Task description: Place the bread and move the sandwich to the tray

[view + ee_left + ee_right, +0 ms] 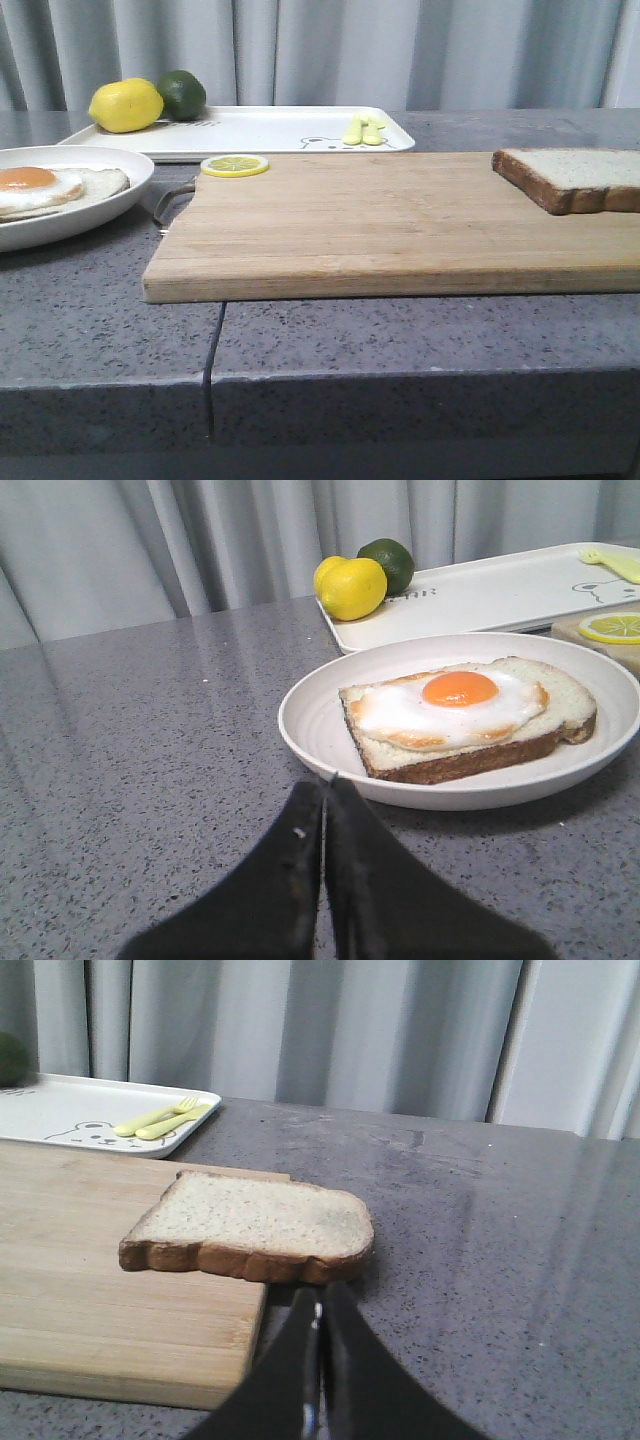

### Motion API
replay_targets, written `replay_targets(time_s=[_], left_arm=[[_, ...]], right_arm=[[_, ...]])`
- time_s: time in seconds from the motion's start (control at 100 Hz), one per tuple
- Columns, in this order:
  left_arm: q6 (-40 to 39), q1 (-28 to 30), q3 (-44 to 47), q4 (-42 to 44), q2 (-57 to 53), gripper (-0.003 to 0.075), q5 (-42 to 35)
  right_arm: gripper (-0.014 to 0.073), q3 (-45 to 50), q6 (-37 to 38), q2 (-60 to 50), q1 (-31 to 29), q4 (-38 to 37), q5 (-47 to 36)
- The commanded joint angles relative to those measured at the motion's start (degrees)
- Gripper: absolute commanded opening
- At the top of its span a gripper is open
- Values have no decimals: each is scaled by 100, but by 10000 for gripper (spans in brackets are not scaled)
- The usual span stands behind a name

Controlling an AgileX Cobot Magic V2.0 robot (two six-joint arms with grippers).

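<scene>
Both grippers (322, 790) (320, 1300) closed (bread (250, 1225) overhanging the cutting board (370, 225)).

In the front view, the shallow round white bowl (120, 190) runs off the left edge, so only part of its fried egg on bread (45, 190) shows. The square slice of pale, brown-crusted bread (575, 180) is cut by the right edge. The flat white tray with a bear drawing (270, 130) has its near rim hidden behind the wooden cutting board (380, 225). Neither arm appears there. In the right wrist view, only a sliver of the dark green lime (10, 1058) shows.
</scene>
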Motion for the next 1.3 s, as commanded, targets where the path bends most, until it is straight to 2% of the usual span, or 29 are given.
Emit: replay_targets(time_s=[0.0, 0.82, 1.07, 1.29], left_arm=[[8, 19, 88, -60, -173, -19, -468], [8, 19, 88, -60, -173, -20, -480], [8, 19, 88, -496, -173, -20, -728], [8, 19, 77, -1394, -173, -20, -778]], right_arm=[[-67, 15, 25, -110, -28, -12, -463], [-67, 15, 25, -110, -28, -12, -528], [-67, 15, 25, -110, -28, -12, -746], [-67, 10, 25, -110, -28, -12, -942]])
